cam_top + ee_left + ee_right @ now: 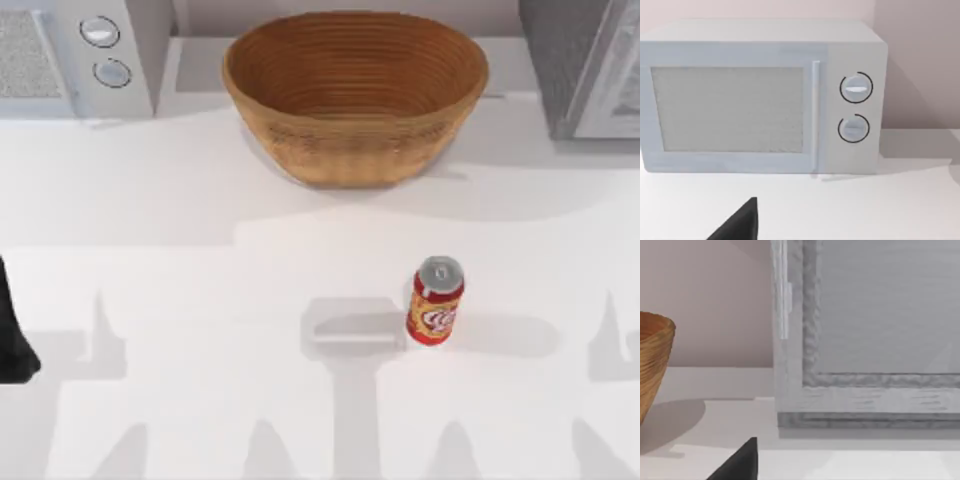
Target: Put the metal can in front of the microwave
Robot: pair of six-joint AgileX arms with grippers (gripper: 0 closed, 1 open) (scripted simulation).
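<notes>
The bench [150, 200] is white and smooth, with grey shadows of the arms lying across its near part. Behind it stands a pale pinkish wall [920, 60].

At the far left corner stands the microwave [85, 55], a light grey box with a speckled mesh window and two round silver knobs, one above the other. At the far right corner is a darker grey box [585, 65] with a pale door. Between them, at the far middle, sits a wide woven basket [355, 95], brown and oval.

The metal can [435, 302] stands upright on the bench, right of the middle, near the front of the basket but apart from it, and well apart from the microwave. It is small, red and orange-yellow, with a white swirl logo and a silver top.

A dark part of the left arm [15, 335] is at the left edge. For both the left claw and the right claw, I cannot tell if the fingers are apart or together.
</notes>
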